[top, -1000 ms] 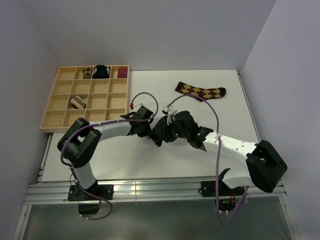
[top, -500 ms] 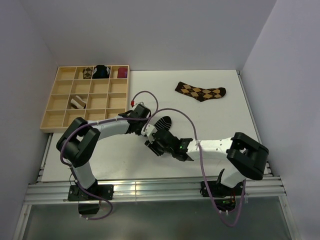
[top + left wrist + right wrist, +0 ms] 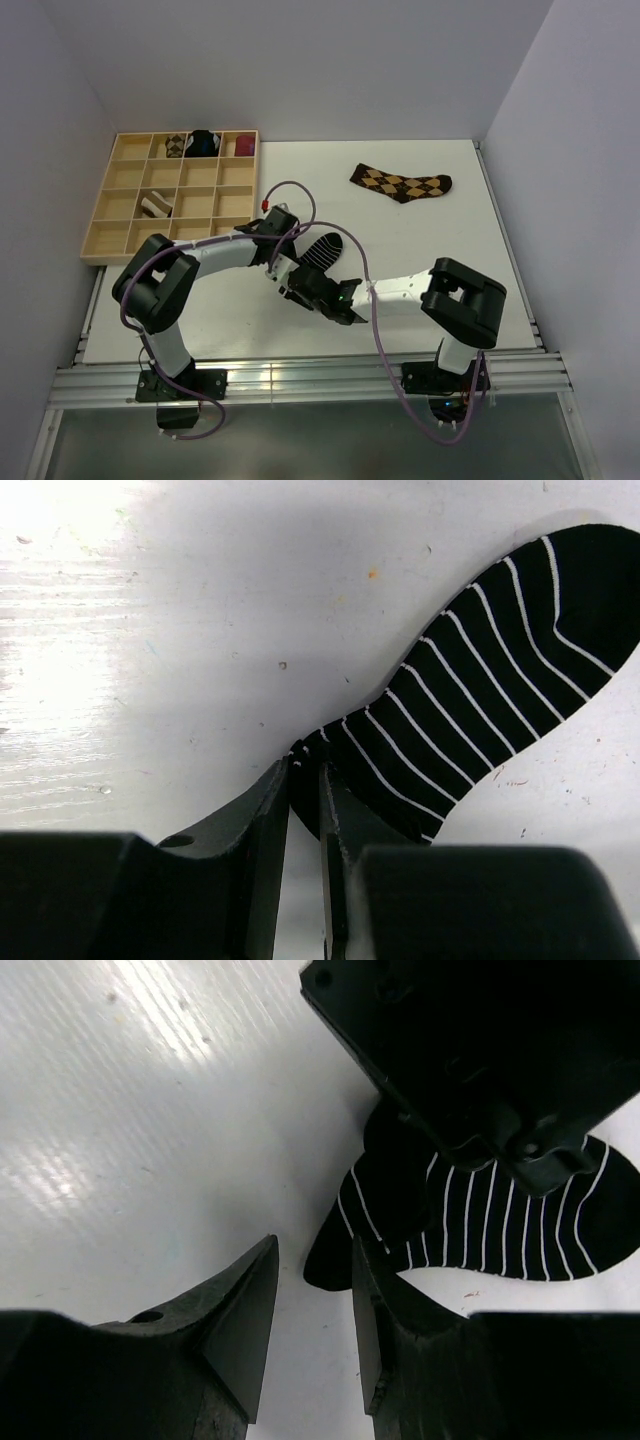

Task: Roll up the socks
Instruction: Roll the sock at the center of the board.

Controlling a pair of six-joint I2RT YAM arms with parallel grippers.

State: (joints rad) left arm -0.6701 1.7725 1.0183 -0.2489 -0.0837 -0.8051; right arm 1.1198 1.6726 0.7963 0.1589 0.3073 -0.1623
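The tray (image 3: 130, 187) sits far left, a brown-and-cream sock (image 3: 155, 206) in one cell; mid-table lies the black sock (image 3: 480, 710), flat, toe towards the far right; the argyle sock (image 3: 400, 183) lies well apart, far right.

The left gripper (image 3: 305, 780) has its jaws nearly closed on a thin bit of the black sock's near-left edge; so little cloth is caught that a pull or twist to start the roll could likely slip it free. The right gripper (image 3: 314, 1255) stands parted and empty, one fingertip just beside that same edge, right under the left gripper's body; any advance risks knocking the two together, or shoving the sock into a bunch instead of taking hold.

The left arm reaches from its near-left base rightward, low over the table, wrist tipped down to the sock; the right arm is folded, elbow out to the right, forearm running left and low, its gripper just near of the left one.
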